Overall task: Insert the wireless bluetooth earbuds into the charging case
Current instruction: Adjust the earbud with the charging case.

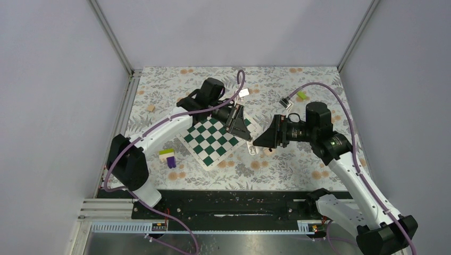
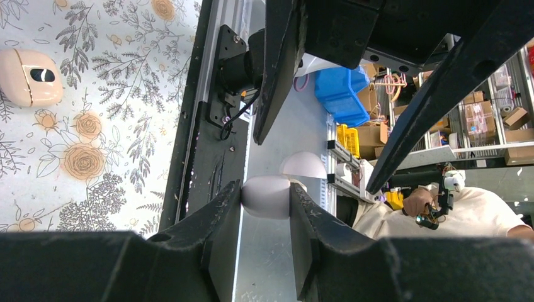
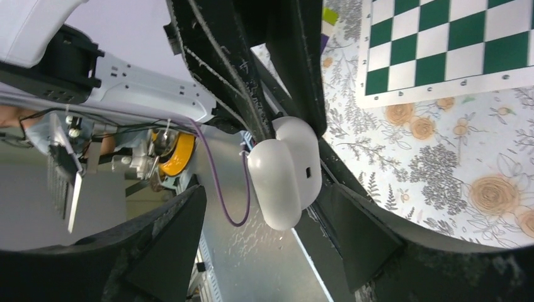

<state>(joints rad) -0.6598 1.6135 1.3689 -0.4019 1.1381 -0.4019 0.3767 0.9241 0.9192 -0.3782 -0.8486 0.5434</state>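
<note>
Status check, both arms meeting just off the 3 o'clock side of the chessboard (image 1: 215, 139).

The left fingers (image 2: 217, 220) are pinching the open white charging case between their pads, closed down to its width, and are holding it in the air above the counter (image 3: 441, 163). A second white rounded lobe is showing just behind the first. In the right wrist view the two lobes are reading as joined: they are the case's body and its open lid.

The right fingers (image 3: 164, 245) are standing wide open and gripping nothing. They are flanking the white piece, one to each side. The finger at 3 o'clock of the piece is sitting close to it, but I cannot tell whether it is touching.

A separate, closed peach-coloured case (image 2: 28, 75) is lying on the counter, apart from both sets of fingers, at about 10 o'clock in the left wrist view. Its dark oval mark is facing up.

Progress, as I am judging it: pickup of the case is done and insertion is not. What is remaining is picking up the earbuds, lining them up with the case and seating them. The open right fingers may be setting up for a handover or regrip, but that is only my reading.
</note>
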